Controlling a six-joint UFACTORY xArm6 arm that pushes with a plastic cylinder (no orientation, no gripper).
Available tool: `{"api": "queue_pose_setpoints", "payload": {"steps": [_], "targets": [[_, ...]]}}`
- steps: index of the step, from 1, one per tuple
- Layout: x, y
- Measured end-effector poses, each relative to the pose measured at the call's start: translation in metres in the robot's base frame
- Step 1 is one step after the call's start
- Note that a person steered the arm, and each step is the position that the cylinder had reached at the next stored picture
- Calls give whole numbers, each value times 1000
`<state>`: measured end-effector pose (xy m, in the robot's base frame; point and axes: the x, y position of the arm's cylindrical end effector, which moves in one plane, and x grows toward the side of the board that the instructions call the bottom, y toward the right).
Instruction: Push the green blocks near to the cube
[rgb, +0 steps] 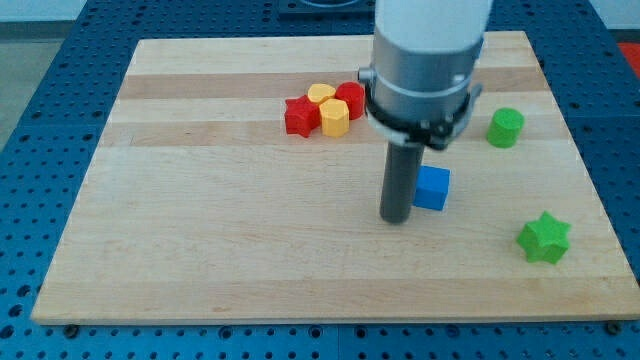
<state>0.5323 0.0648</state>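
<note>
A blue cube (432, 188) lies on the wooden board (220, 240), right of centre. A green cylinder (505, 127) stands up and to the right of it. A green star (544, 238) lies lower right of the cube, near the board's right edge. My tip (397, 218) rests on the board just left of the cube, close to its left face; I cannot tell if they touch. Both green blocks are well apart from my tip.
A cluster at the view's top centre holds a red star (299, 116), a yellow hexagonal block (334, 118), a yellow block (320, 94) and a red cylinder (350, 99), just left of the arm's body (425, 60). A blue perforated table surrounds the board.
</note>
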Motion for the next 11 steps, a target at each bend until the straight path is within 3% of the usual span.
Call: {"api": "queue_pose_setpoints", "payload": {"steps": [1,2,4,8,11], "targets": [[46,18],[70,81],[65,192],[29,169],[2,117]]}}
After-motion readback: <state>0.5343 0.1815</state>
